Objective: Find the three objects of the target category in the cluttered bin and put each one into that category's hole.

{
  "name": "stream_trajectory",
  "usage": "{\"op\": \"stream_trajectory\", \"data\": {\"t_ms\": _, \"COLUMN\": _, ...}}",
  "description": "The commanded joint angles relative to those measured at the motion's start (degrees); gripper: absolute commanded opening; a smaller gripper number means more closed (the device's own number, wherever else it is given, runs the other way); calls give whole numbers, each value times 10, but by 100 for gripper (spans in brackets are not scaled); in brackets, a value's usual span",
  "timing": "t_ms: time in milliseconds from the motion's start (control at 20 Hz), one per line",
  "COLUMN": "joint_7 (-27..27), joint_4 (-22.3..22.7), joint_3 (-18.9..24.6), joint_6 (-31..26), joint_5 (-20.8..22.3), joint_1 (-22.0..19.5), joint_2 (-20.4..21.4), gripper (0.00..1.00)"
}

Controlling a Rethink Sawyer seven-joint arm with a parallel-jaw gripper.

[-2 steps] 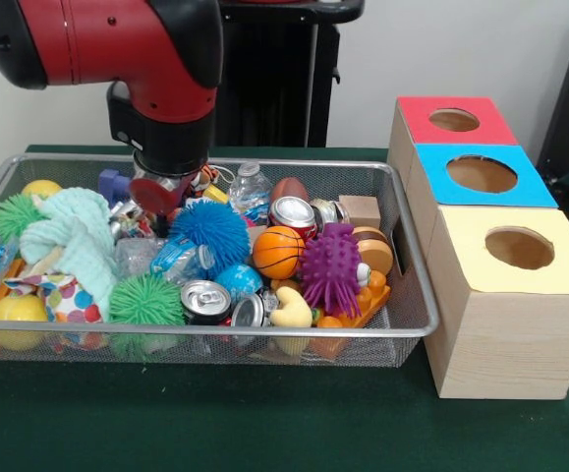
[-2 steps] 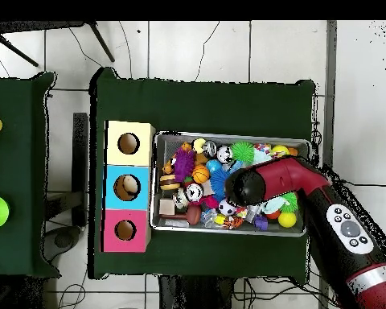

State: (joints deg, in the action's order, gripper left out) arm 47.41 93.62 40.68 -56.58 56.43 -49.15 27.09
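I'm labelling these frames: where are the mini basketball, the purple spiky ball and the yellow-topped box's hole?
mini basketball (image 1: 278,252), front view, centre of its orange face
purple spiky ball (image 1: 329,267), front view, middle of its body
yellow-topped box's hole (image 1: 519,248), front view, hole's opening

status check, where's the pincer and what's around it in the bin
Pincer down in the wire bin, far side; open or shut unclear. Blue spiky ball right beside it. Three holes in the box unobstructed.

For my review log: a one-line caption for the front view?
Sawyer arm reaches into cluttered wire bin beside three-hole sorting box.
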Motion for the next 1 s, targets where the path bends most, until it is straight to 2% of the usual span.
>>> {"op": "stream_trajectory", "data": {"t_ms": 50, "joint_7": -112, "joint_4": -52, "joint_3": -50, "joint_6": -32, "joint_5": 61, "joint_1": 26, "joint_2": -11, "gripper": 0}}
{"op": "stream_trajectory", "data": {"t_ms": 100, "joint_7": -132, "joint_4": -49, "joint_3": -46, "joint_6": -34, "joint_5": 61, "joint_1": 25, "joint_2": -9, "gripper": 0}}
{"op": "stream_trajectory", "data": {"t_ms": 150, "joint_7": -184, "joint_4": -46, "joint_3": -41, "joint_6": -50, "joint_5": 65, "joint_1": 30, "joint_2": -11, "gripper": 0}}
{"op": "stream_trajectory", "data": {"t_ms": 300, "joint_7": -136, "joint_4": -49, "joint_3": -67, "joint_6": -66, "joint_5": 70, "joint_1": 46, "joint_2": 18, "gripper": 0}}
{"op": "stream_trajectory", "data": {"t_ms": 350, "joint_7": -159, "joint_4": -50, "joint_3": -67, "joint_6": -72, "joint_5": 75, "joint_1": 48, "joint_2": 24, "gripper": 0}}
{"op": "stream_trajectory", "data": {"t_ms": 700, "joint_7": -159, "joint_4": -50, "joint_3": -73, "joint_6": -66, "joint_5": 64, "joint_1": 48, "joint_2": 31, "gripper": 0}}
{"op": "stream_trajectory", "data": {"t_ms": 1000, "joint_7": -161, "joint_4": -36, "joint_3": -69, "joint_6": -91, "joint_5": 38, "joint_1": 57, "joint_2": 78, "gripper": 0}}
